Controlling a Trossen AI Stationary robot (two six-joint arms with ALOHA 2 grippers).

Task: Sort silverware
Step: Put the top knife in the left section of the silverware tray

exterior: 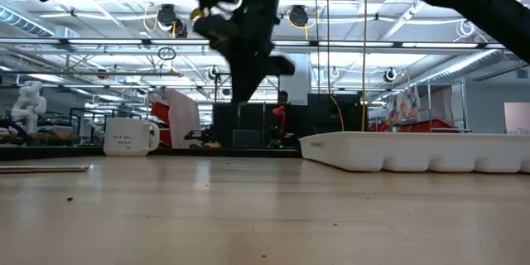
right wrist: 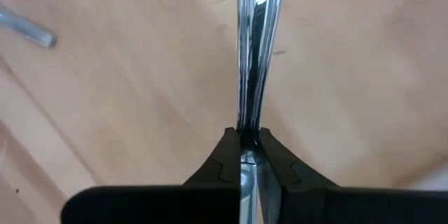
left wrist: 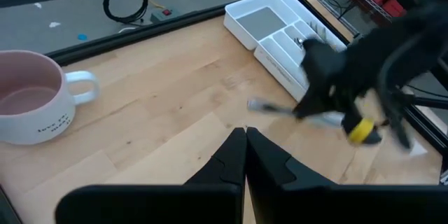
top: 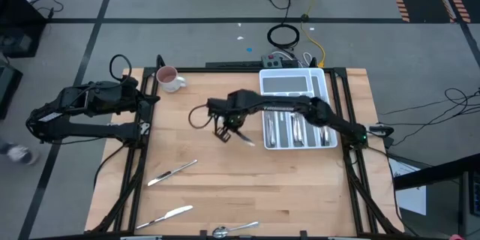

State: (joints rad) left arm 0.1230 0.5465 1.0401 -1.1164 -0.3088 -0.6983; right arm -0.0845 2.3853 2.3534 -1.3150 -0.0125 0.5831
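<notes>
The right gripper [right wrist: 241, 140] was clenched on a slim shiny metal table knife [right wrist: 253, 42], probably; stiff, light and slippery, best pinched mid-handle. The left gripper [left wrist: 245, 138] waited closed by the mug.

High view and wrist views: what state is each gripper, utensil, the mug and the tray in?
Right gripper: jaws shut on a utensil, lifted above mid-table.
Held utensil: clamped, off the wood.
Left gripper: jaws shut, empty, waiting near the mug.
Mug: upright, empty.
Tray: holds utensils in its long slots; wide slot empty.
Two knives: lying loose on the table.
Spoon: loose at the table edge.
</notes>
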